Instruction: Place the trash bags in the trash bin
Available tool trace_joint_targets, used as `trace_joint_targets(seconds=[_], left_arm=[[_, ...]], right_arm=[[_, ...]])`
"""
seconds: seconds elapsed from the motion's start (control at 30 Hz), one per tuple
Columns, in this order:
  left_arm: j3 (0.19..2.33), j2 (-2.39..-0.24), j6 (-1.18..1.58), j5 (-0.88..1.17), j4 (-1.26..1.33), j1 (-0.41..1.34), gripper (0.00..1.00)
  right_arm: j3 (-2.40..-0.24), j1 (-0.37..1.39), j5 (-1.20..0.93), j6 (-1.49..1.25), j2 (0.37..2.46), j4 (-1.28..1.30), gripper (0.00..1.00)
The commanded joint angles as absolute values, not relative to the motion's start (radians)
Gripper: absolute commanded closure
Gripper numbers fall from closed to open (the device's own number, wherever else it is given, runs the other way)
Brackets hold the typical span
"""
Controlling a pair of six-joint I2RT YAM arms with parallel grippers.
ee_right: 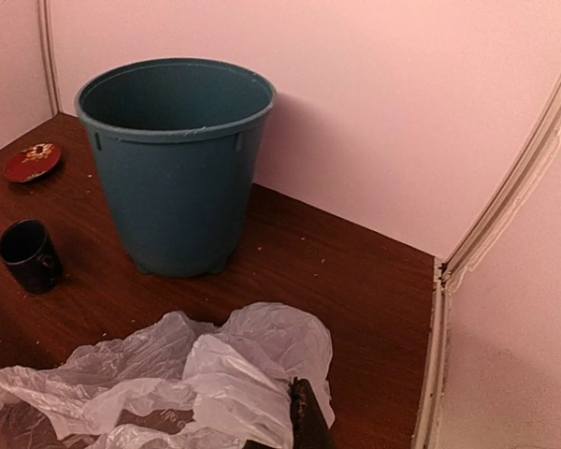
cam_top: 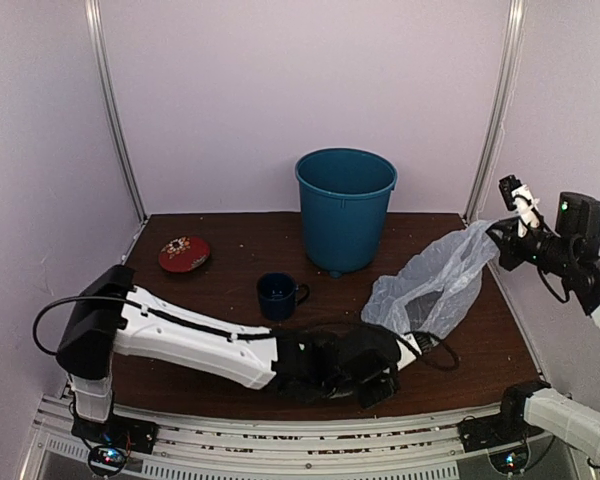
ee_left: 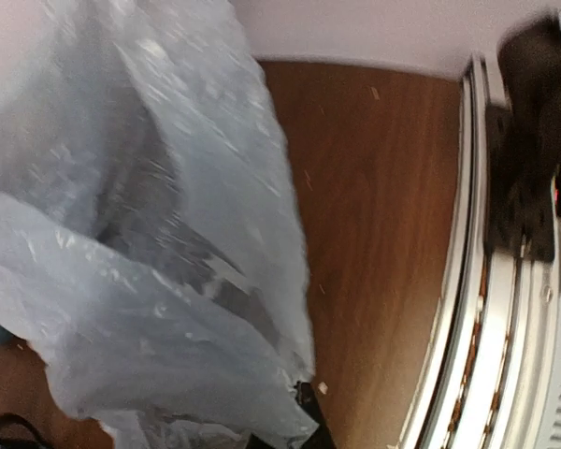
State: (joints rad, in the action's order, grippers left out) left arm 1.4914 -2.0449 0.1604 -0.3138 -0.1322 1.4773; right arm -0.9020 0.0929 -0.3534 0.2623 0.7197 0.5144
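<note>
The teal trash bin (cam_top: pixel 345 205) stands upright at the back of the table, and the right wrist view shows the bin (ee_right: pixel 173 168) open at the top. One translucent trash bag (cam_top: pixel 430 285) stretches from the table up to the right. My right gripper (cam_top: pixel 500 240) holds its upper end off the table, shut on the trash bag (ee_right: pixel 215 374), one dark fingertip (ee_right: pixel 307 421) showing. My left gripper (cam_top: pixel 408 345) lies low at the bag's near corner. In the left wrist view the trash bag (ee_left: pixel 150 234) hides the jaws except a dark fingertip (ee_left: pixel 304 398), which pinches its edge.
A small dark blue mug (cam_top: pixel 278 296) stands in front of the bin, and a red round lid (cam_top: pixel 184 254) lies at the back left. My left arm spans the near table. The metal rail (ee_left: pixel 467 355) runs along the near edge. Walls close in on three sides.
</note>
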Motion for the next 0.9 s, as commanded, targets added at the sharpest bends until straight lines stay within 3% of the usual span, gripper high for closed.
trace_joint_targets(seconds=[0.0, 0.07, 0.23, 0.3, 0.4, 0.47, 0.6, 0.7, 0.8, 0.87], left_arm=[[1.709, -1.893, 0.092, -0.240, -0.134, 1.333, 1.00], [1.897, -1.930, 0.073, -0.187, -0.185, 1.273, 1.00], [2.616, -2.164, -0.003, -0.134, -0.333, 1.200, 1.00], [2.666, -2.147, -0.030, -0.116, -0.240, 1.200, 1.00], [2.433, -1.973, -0.071, -0.027, -0.042, 1.212, 1.00], [2.273, -1.866, -0.141, -0.005, 0.020, 1.252, 1.00], [1.881, -1.702, -0.167, -0.076, 0.057, 1.300, 1.00], [1.407, -1.618, -0.055, -0.150, 0.182, 1.292, 1.00], [1.224, -1.644, 0.051, -0.130, 0.210, 1.283, 1.00], [1.167, -1.632, 0.111, -0.095, 0.256, 1.289, 1.00]], right_arm=[[-1.107, 0.087, -0.121, 0.279, 0.877, 0.576, 1.00], [-1.215, 0.087, -0.036, 0.279, 0.996, 0.580, 1.00], [-1.690, 0.085, 0.051, 0.284, 1.198, 0.639, 1.00], [-1.893, 0.085, -0.004, 0.281, 1.211, 0.661, 1.00], [-2.067, 0.084, -0.175, 0.309, 1.154, 0.672, 1.00], [-2.048, 0.084, -0.353, 0.357, 1.061, 0.684, 1.00], [-1.642, 0.084, -0.547, 0.441, 0.812, 0.692, 1.00], [-1.152, 0.084, -0.425, 0.528, 0.619, 0.685, 1.00], [-0.850, 0.082, -0.328, 0.536, 0.458, 0.680, 1.00], [-0.780, 0.042, -0.411, 0.628, 0.380, 0.741, 1.00]])
